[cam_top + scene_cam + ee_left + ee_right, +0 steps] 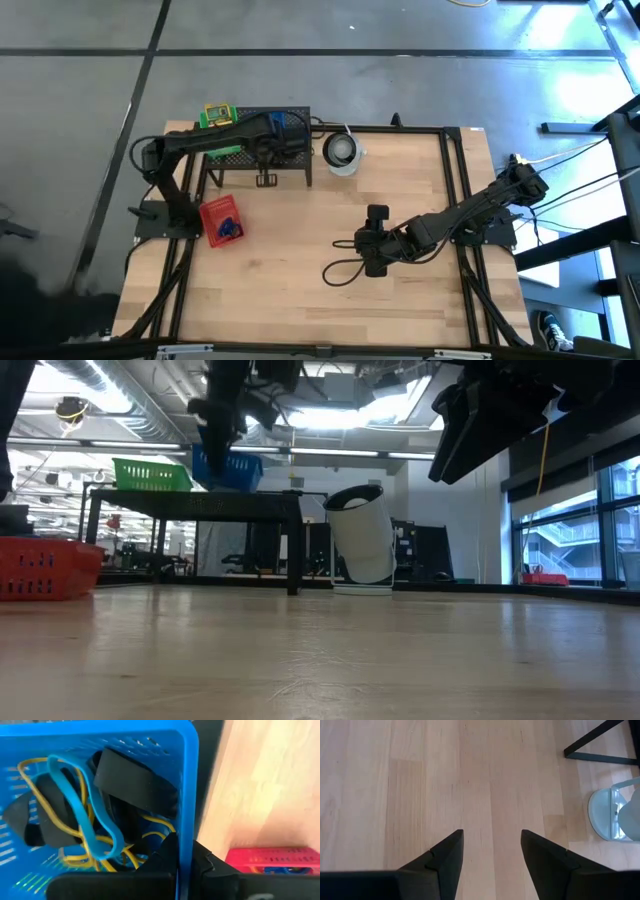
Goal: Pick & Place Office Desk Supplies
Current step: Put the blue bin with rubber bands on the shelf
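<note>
Hiding half the blue basket (186,795) rim, left hand (182,862) clamped shut.

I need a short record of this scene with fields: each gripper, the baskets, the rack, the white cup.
left gripper: shut on the rim of the blue basket, above the black rack
right gripper: open, empty, over bare table
blue basket contents: blue and yellow rubber bands, black binder clips
green basket: on the rack
red basket: on the table, near the left arm
white cup: beside the rack

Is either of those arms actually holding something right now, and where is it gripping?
Left tool: pinching the blue plastic mesh basket by its rim wall. Right tool: open, holding nothing.
</note>
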`<act>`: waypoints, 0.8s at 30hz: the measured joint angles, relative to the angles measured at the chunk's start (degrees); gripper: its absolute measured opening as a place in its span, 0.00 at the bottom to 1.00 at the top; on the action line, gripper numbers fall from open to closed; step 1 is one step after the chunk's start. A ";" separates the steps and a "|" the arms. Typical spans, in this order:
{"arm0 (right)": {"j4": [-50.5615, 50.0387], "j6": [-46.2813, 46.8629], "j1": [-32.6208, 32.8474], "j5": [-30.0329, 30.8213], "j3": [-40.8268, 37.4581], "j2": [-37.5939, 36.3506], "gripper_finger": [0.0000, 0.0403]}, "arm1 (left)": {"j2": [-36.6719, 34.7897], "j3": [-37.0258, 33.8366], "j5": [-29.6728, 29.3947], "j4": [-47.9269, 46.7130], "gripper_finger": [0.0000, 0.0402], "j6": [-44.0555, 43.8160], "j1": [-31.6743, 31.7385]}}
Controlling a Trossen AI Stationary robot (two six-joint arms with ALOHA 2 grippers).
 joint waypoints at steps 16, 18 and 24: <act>-0.10 -0.50 0.00 0.04 -0.01 0.00 0.50 | 0.04 -3.73 -1.40 -0.06 0.02 4.83 3.76; -0.10 -0.50 0.00 0.04 -0.01 -0.02 0.50 | 0.04 -3.73 -2.22 -0.49 0.03 4.26 4.17; -0.11 -0.56 0.00 0.04 0.01 -0.02 0.50 | 0.04 -3.74 -4.83 -0.80 0.07 1.02 5.06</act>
